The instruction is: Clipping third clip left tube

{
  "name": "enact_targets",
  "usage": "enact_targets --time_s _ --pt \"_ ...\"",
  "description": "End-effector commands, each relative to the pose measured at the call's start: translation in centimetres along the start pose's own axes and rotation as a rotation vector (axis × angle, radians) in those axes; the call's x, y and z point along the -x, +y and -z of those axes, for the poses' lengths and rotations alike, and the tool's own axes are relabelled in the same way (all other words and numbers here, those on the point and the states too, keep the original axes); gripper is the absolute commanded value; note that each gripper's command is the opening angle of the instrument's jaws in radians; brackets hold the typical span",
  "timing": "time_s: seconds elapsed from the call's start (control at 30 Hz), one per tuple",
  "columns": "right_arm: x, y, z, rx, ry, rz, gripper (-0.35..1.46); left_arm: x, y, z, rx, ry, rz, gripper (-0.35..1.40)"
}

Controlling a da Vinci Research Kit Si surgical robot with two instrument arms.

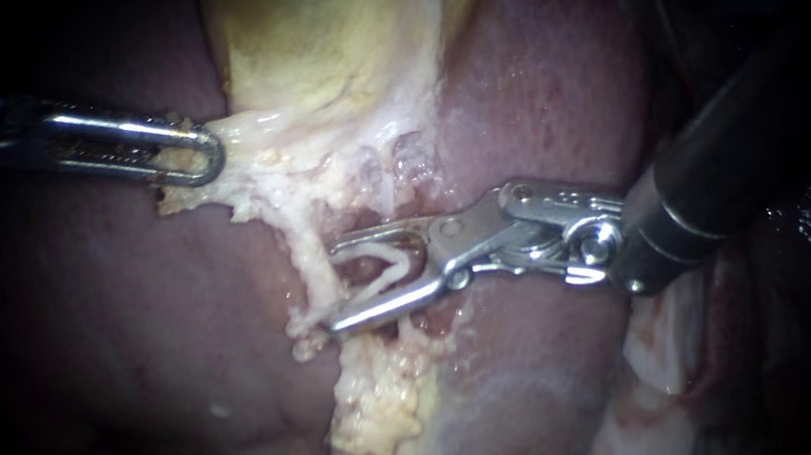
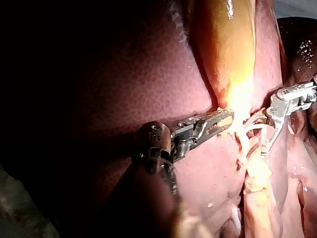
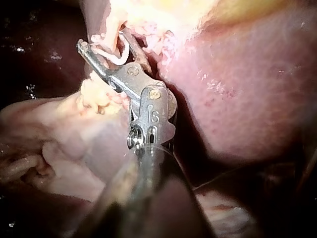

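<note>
The left tube [image 1: 307, 268] lies at the tips of the right instrument's [image 1: 331, 286] hand, which holds an open clip [image 1: 384, 265]. The tube is probably soft, slippery and easily torn: straddle it mid-span. The left instrument's [image 1: 207, 158] hand grips pale tissue [image 1: 254, 173].

Two instruments in all: one left instrument [image 1: 202, 156], one right instrument [image 1: 331, 286]. Two pairs of jaws: one pair clamped on the pale edge of the gallbladder [image 1: 324, 25], the other standing apart with a clip held between them. One white clip [image 1: 378, 253], the same single one found in all three views. One liver [image 1: 552, 91]. One gallbladder. One pale tube [image 1: 309, 263] made out for certain, by the right jaw tips; any further tubes among the frayed tissue not countable
</note>
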Motion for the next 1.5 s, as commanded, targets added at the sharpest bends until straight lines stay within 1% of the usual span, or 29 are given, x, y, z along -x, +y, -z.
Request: enact_targets --time_s 0.03,0.27,0.33,0.57,0.7,0.83,0.9,1.0,1.13,1.33,1.5 --pt "-0.01 0.00 -0.03 0.000 0.002 0.000 0.50 0.00 0.00 0.00 0.000 0.000 0.000 -0.35" --pt "-0.09 0.02 -0.21 -0.003 0.040 -0.034 0.50 0.00 0.00 0.00 0.000 0.000 0.000 -0.35" --pt "-0.10 0.02 -0.25 -0.002 0.041 -0.046 0.49 0.00 0.00 0.00 0.000 0.000 0.000 -0.35" --pt "-0.14 -0.01 -0.33 -0.003 0.041 -0.047 0.49 0.00 0.00 0.00 0.000 0.000 0.000 -0.35" --pt "-0.21 -0.06 -0.34 -0.006 0.049 -0.050 0.49 0.00 0.00 0.00 0.000 0.000 0.000 -0.35" --pt "-0.36 -0.12 -0.33 -0.013 0.073 -0.056 0.49 0.00 0.00 -0.01 0.000 0.000 0.000 -0.35" --pt "-0.42 -0.15 -0.32 -0.014 0.075 -0.059 0.49 0.00 0.00 -0.01 0.000 0.000 0.000 -0.35" --pt "-0.51 -0.21 -0.31 -0.020 0.076 -0.063 0.49 0.00 0.00 -0.01 0.000 0.000 0.000 -0.35" --pt "-0.61 -0.34 -0.31 -0.027 0.077 -0.068 0.49 0.00 0.00 0.00 0.000 0.000 0.000 -0.35" --pt "-0.73 -0.49 -0.33 -0.036 0.078 -0.072 0.47 0.00 -0.01 0.00 0.000 0.000 0.000 -0.35" --pt "-0.77 -0.54 -0.33 -0.040 0.078 -0.074 0.43 0.00 -0.01 0.00 0.000 0.000 0.000 -0.35"
